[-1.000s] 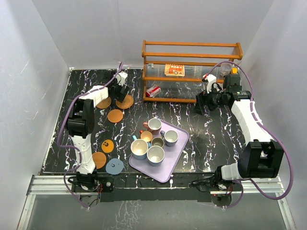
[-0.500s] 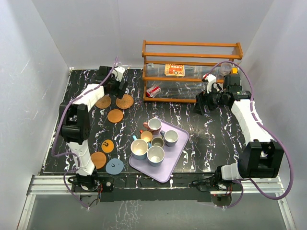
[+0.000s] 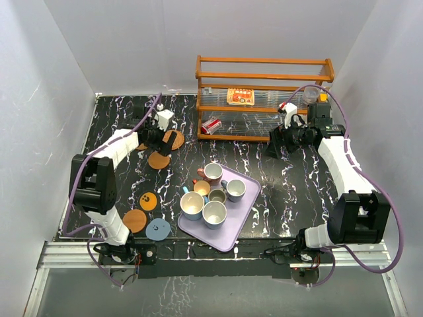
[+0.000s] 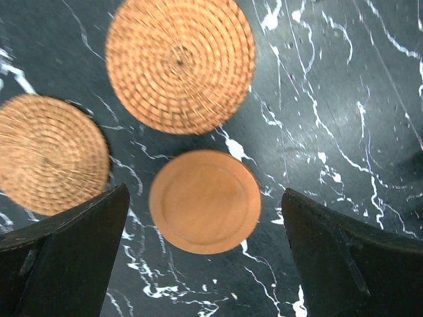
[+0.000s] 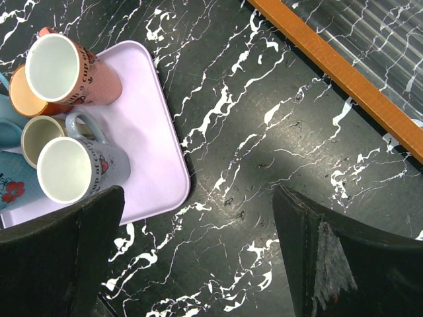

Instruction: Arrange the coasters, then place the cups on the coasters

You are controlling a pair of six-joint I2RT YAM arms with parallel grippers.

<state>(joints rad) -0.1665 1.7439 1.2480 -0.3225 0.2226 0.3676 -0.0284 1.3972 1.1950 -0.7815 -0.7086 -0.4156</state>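
Left wrist: woven coasters (image 4: pixel 180 65), orange coaster (image 4: pixel 205 201)

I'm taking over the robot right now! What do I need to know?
Left gripper: open, empty, over a plain orange coaster, next to the two rattan coasters at the far left.
Right gripper: open, empty, in front of the shelf.
Near left: dotted orange coaster, second plain orange coaster, grey-blue coaster.
Cups: all six are crowded on the lilac tray.
Done: no cup is on a coaster yet.
Left: arrange the six coasters, then put one cup on each.
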